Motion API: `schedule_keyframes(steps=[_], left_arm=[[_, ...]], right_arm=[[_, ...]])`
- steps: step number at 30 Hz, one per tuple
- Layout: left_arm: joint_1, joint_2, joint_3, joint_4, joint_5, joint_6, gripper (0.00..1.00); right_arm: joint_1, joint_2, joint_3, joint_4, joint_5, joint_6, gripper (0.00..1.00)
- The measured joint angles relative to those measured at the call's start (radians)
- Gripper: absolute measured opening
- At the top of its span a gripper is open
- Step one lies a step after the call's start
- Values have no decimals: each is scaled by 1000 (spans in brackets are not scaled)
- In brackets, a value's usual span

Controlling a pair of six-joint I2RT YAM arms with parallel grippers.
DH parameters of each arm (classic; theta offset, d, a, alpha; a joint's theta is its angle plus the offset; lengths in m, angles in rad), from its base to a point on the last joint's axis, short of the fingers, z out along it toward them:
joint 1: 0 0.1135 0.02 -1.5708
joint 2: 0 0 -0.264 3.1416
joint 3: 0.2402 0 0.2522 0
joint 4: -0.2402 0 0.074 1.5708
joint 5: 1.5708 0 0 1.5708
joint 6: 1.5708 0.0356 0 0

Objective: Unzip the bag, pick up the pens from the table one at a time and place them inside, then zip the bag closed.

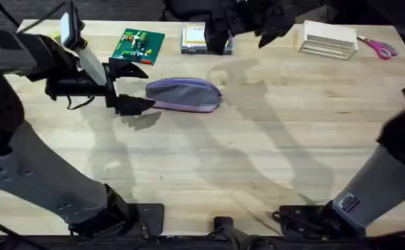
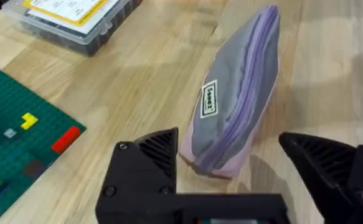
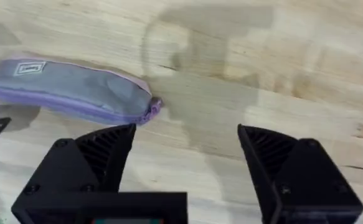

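Note:
The lavender-grey bag (image 1: 183, 94) lies on the table (image 1: 258, 153), left of centre, its zipper looking shut along the top. My left gripper (image 1: 134, 87) is open at the bag's left end. In the left wrist view that end of the bag (image 2: 231, 112) sits between the two black fingers (image 2: 147, 158) without touching them. My right gripper (image 3: 187, 155) hangs open well above the wood, off the bag's (image 3: 69, 87) right end where the zipper pull (image 3: 155, 106) shows. The right arm (image 1: 251, 21) is a dark blur at the top of the overhead view. The pens are out of view.
A green baseplate with small bricks (image 1: 138, 43) lies behind the left gripper. A clear box with a yellow label (image 1: 195, 38) stands at the back centre. A pale wooden box (image 1: 327, 38) and pink-handled scissors (image 1: 381, 48) are at the back right.

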Motion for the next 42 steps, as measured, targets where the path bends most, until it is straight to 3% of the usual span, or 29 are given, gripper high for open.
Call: schedule_keyframes(steps=[9,18,22,29,30,37,42], left_arm=[[0,-172,58,-70,-65,1,995],[0,-342,58,-164,-92,-1,993],[0,-422,58,-199,-103,-35,994],[-19,-561,58,-231,-172,-171,994],[-45,-620,58,-232,-218,-263,994],[-101,-756,58,-240,-330,-500,994],[-114,-827,58,-279,-379,-581,994]], right_arm=[[0,-124,-35,-11,10,-16,997],[-1,-363,-248,2,11,-43,997],[-1,-475,-353,14,11,-54,997],[-1,-670,-538,105,14,-58,997],[-1,-744,-604,130,14,-58,998],[-1,-857,-686,138,14,-58,997],[-1,-923,-717,136,14,-57,997]])
